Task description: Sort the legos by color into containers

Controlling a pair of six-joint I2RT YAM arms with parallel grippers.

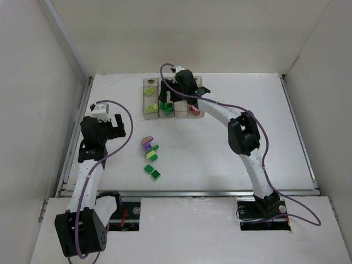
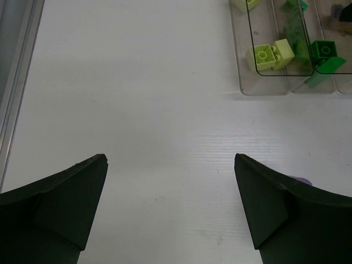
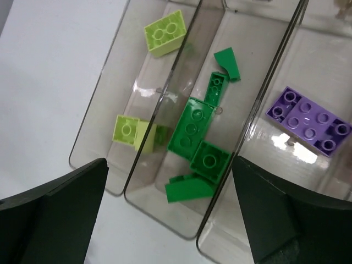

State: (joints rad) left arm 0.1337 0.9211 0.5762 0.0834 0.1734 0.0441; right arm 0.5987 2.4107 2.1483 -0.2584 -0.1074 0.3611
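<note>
Four clear containers (image 1: 181,114) stand in a row at the back middle. My right gripper (image 1: 173,98) hovers open and empty over them. In the right wrist view it (image 3: 170,160) is above the box (image 3: 165,214) with several dark green legos (image 3: 195,129). The box to its left holds yellow-green legos (image 3: 164,33); the box to its right holds a purple one (image 3: 308,118). Loose legos (image 1: 151,155) lie mid-table. My left gripper (image 1: 120,127) is open and empty above bare table (image 2: 170,165), left of the loose legos.
A red piece (image 1: 194,110) shows in the rightmost box. The containers' near ends show at the top right of the left wrist view (image 2: 264,88). White walls enclose the table; a metal rail (image 2: 16,82) runs along its left edge.
</note>
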